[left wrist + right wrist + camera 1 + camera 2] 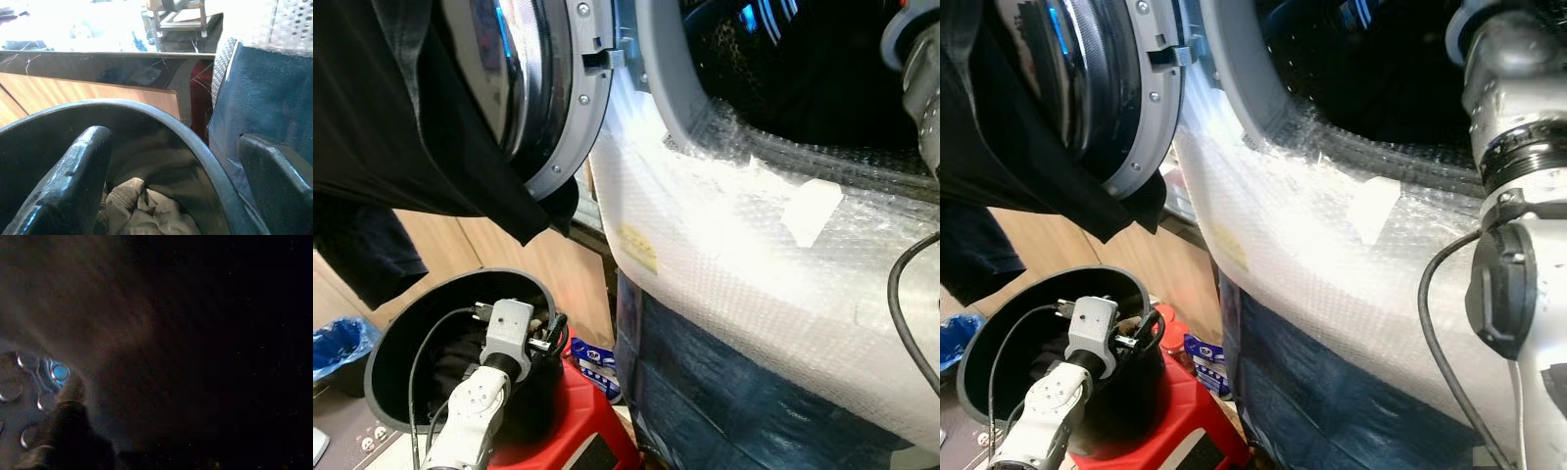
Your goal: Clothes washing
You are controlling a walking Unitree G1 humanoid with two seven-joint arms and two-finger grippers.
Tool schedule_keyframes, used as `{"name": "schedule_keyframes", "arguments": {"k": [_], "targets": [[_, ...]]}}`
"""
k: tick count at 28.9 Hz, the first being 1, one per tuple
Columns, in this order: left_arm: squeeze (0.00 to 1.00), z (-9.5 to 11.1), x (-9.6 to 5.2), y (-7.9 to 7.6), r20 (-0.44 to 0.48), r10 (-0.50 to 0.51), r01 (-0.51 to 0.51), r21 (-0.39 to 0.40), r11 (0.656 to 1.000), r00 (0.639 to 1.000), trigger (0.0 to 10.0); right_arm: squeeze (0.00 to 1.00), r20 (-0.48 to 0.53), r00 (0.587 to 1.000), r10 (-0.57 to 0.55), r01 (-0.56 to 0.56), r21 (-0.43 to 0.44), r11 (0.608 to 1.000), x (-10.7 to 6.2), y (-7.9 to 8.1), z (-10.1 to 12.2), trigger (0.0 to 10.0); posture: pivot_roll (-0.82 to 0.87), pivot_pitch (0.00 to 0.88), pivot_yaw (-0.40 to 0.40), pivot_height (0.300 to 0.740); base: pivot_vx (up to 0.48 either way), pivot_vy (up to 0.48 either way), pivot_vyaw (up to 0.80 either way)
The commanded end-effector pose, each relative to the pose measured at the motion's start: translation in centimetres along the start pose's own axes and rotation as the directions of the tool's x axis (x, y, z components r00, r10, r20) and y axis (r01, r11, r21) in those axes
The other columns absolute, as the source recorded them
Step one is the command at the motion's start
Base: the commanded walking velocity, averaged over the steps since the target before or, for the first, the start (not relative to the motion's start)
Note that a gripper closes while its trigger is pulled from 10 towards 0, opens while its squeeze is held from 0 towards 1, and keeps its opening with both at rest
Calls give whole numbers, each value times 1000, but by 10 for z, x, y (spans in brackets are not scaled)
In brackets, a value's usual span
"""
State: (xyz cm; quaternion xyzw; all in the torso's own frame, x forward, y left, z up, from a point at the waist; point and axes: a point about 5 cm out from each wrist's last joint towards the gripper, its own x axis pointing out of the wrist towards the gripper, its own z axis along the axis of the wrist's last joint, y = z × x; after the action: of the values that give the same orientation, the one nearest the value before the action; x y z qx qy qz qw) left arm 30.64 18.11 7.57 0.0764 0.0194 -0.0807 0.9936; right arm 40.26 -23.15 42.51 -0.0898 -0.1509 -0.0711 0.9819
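Loading under way, unfinished: left gripper (166, 181), fingers spread and empty, poised over olive clothes (142, 208) left in grey bucket (386, 338) on red stool (582, 431); right arm (1513, 196) reaches into open washer drum (803, 69), its gripper state cannot tell.

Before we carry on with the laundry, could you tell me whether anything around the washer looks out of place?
Yes. A black garment is draped over the open washer door rather than lying in the drum or the grey basket. The washer front is wrapped in bubble wrap, with dark blue covering below, which is unusual.
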Motion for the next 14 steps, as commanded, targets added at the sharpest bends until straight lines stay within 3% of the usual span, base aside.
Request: {"name": "schedule_keyframes", "arguments": {"k": [1, 4, 7, 8, 11, 14], "targets": [[0, 1, -1, 3, 4, 5, -5, 16, 1000, 1000, 10000, 1000, 137, 981, -140, 127, 96, 987, -3, -22, 36, 10000, 43, 22, 93, 740, 0, 0, 0], [0, 2, -1, 4, 8, 8, -8, 13, 1000, 1000, 10000, 1000, 215, 951, -222, 194, 145, 970, -8, -37, 56, 10000, 39, 25, 96, 740, 0, 0, 0], [0, 2, -1, 4, 8, 7, -8, 14, 1000, 1000, 10000, 1000, 223, 952, -211, 182, 145, 973, -8, -38, 59, 10000, 42, 24, 94, 740, 0, 0, 0], [0, 2, -2, 4, 7, 8, -8, 10, 1000, 1000, 10000, 1000, 162, 978, -129, 121, 62, 991, -5, -29, 48, 10000, 40, 26, 96, 740, 0, 0, 0], [0, 1, -2, 4, 2, 4, -4, 8, 1000, 1000, 10000, 1000, 56, 998, -3, 6, -54, 999, -1, -12, 23, 10000, 37, 29, 100, 740, 0, 0, 0], [0, 0, -2, 0, -8, -21, 21, 11, 1000, 1000, 10000, 1000, -72, 987, 142, -153, -171, 973, -1, 10, -11, 10000, 34, 26, 103, 740, 0, 0, 0]]}}
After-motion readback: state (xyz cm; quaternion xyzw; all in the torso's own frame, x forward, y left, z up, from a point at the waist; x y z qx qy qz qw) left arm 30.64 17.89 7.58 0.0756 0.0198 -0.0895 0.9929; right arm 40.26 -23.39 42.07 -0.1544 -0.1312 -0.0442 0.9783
